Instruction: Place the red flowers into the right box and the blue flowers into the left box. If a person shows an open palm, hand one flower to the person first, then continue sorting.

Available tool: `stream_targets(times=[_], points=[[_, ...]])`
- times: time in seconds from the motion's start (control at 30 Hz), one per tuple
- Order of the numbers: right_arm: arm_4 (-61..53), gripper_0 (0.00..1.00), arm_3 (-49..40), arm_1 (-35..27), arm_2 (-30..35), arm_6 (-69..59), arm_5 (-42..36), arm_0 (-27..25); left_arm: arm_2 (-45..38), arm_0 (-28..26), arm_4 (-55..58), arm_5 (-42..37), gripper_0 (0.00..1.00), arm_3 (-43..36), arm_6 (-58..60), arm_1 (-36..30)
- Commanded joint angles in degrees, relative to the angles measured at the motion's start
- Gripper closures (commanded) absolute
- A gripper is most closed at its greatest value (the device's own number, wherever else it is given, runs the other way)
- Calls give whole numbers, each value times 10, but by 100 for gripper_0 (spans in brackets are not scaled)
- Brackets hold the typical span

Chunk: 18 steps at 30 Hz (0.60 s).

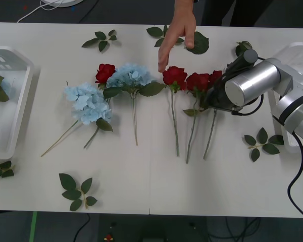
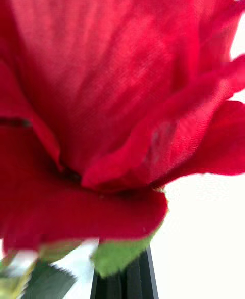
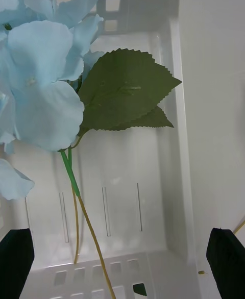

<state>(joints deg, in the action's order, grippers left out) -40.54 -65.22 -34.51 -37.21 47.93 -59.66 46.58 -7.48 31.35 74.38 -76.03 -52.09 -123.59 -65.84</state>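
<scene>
Red flowers lie in a row on the table: one [image 1: 105, 72] at the left and three [image 1: 174, 75] [image 1: 198, 80] [image 1: 214, 76] at the right. My right gripper [image 1: 210, 99] is down at the rightmost ones; in the right wrist view its black fingers [image 2: 125, 278] sit together just under a red head [image 2: 102, 100]. Two blue flowers [image 1: 88, 101] [image 1: 131, 75] lie mid-table. My left gripper [image 3: 121, 250] hangs open over the left box [image 3: 168, 125], where a blue flower [image 3: 41, 74] lies. The right box [image 1: 299, 53] is partly behind my right arm.
A person's hand [image 1: 178, 33] reaches over the far edge, fingers pointing down just above the leftmost of the three red flowers at the right. Loose leaf sprigs [image 1: 76, 191] [image 1: 262, 142] [image 1: 101, 39] [image 1: 1, 170] lie scattered. The left box [image 1: 12, 108] sits at the table's left end.
</scene>
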Motion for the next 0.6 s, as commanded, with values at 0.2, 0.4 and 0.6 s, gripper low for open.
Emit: stream_targets(times=[0.2,0.4,0.6], points=[[-90,100,-147,-110,97,133,-44,-18,-7,21,-5,-4,2,-14,21,-34],[-119,100,-258,-164,181,215,-41,-78,-7,21,-5,-4,1,-14,21,-34],[-123,100,-380,-184,277,263,47,-188,-7,21,-5,-4,0,-14,21,-34]])
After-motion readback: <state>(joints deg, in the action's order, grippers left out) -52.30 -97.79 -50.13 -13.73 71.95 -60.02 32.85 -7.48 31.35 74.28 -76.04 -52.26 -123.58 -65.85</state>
